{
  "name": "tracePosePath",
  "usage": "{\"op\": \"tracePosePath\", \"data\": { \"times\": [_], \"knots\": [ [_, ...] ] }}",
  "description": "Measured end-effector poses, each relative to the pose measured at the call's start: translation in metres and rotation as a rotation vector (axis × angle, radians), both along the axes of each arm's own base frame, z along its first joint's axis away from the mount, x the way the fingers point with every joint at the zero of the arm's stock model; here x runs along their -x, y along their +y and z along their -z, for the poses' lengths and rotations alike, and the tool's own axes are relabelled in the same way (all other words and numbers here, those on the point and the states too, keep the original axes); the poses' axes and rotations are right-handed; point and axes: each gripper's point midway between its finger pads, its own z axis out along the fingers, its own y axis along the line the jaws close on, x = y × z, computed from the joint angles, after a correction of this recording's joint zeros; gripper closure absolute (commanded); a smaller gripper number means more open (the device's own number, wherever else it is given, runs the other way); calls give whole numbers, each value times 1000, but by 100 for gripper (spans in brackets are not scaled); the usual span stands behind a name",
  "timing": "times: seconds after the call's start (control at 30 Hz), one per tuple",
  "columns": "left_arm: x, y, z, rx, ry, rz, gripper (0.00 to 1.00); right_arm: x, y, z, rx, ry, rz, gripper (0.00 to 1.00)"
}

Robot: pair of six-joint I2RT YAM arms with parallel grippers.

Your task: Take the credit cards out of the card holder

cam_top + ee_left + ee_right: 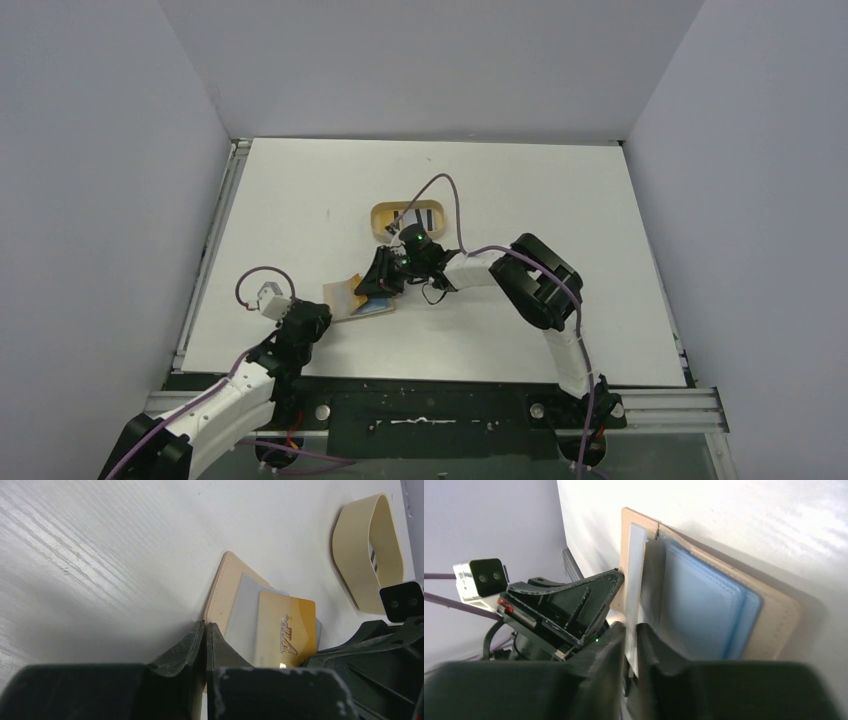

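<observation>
The card holder (pixel 345 296) lies open left of centre in the top view, with a gold card sticking out of it. My right gripper (pixel 631 631) nips a pale card (pixel 636 575) by its edge. The left gripper (pixel 205 640), pressed together, clamps the holder's tan flap. If that clamp slips, I'd expect the holder to drag along (it's a thin bite). Both arms reach low, wrists angled inward.
</observation>
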Motion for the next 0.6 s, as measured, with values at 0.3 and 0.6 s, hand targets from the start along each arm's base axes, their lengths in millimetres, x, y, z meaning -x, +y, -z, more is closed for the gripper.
{"op": "tracePosePath", "data": {
  "times": [0.3, 0.6],
  "knots": [
    [1, 1, 1, -2, 3, -1, 100, -5, -6, 4, 14, 6, 12, 100],
    [1, 1, 1, -17, 4, 10, 100, -47, -91, -22, 142, -70, 101, 100]
  ]
}}
